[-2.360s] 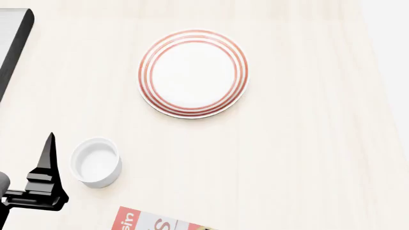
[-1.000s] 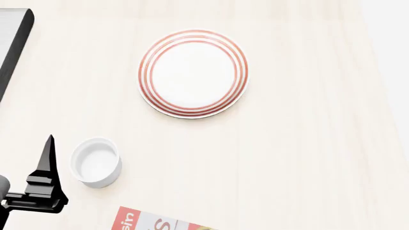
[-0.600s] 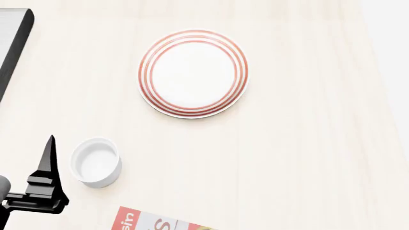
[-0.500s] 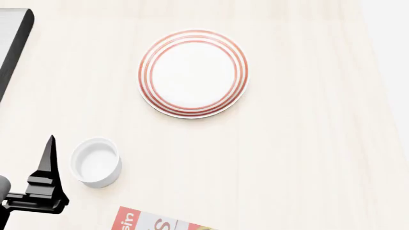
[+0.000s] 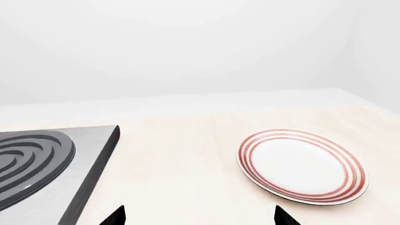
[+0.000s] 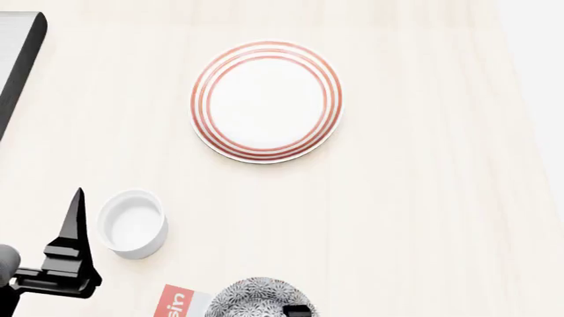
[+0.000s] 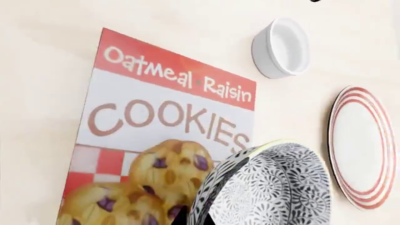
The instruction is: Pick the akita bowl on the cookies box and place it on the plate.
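My right gripper (image 7: 196,216) is shut on the rim of the akita bowl (image 7: 269,187), one black fingertip on each side of the wall. The speckled grey-and-white akita bowl (image 6: 253,299) shows at the bottom edge of the head view, over the red-and-white cookies box (image 6: 174,304). In the right wrist view the cookies box (image 7: 156,112) lies flat behind it. Farther out on the table sits the red-ringed plate (image 6: 266,101), with nothing on it. The left gripper (image 5: 200,217) is open and holds nothing, and the plate (image 5: 302,165) lies ahead of it to one side.
A plain white cup (image 6: 134,223) stands beside the left gripper's finger (image 6: 76,221), between the box and the plate. It also shows in the right wrist view as the cup (image 7: 282,47). A stove top (image 5: 37,164) with a dark edge (image 6: 18,66) borders the table's left.
The akita bowl has come into the head view at the bottom edge, over the cookies box, with my right gripper on it. The left gripper has shifted slightly right and down.
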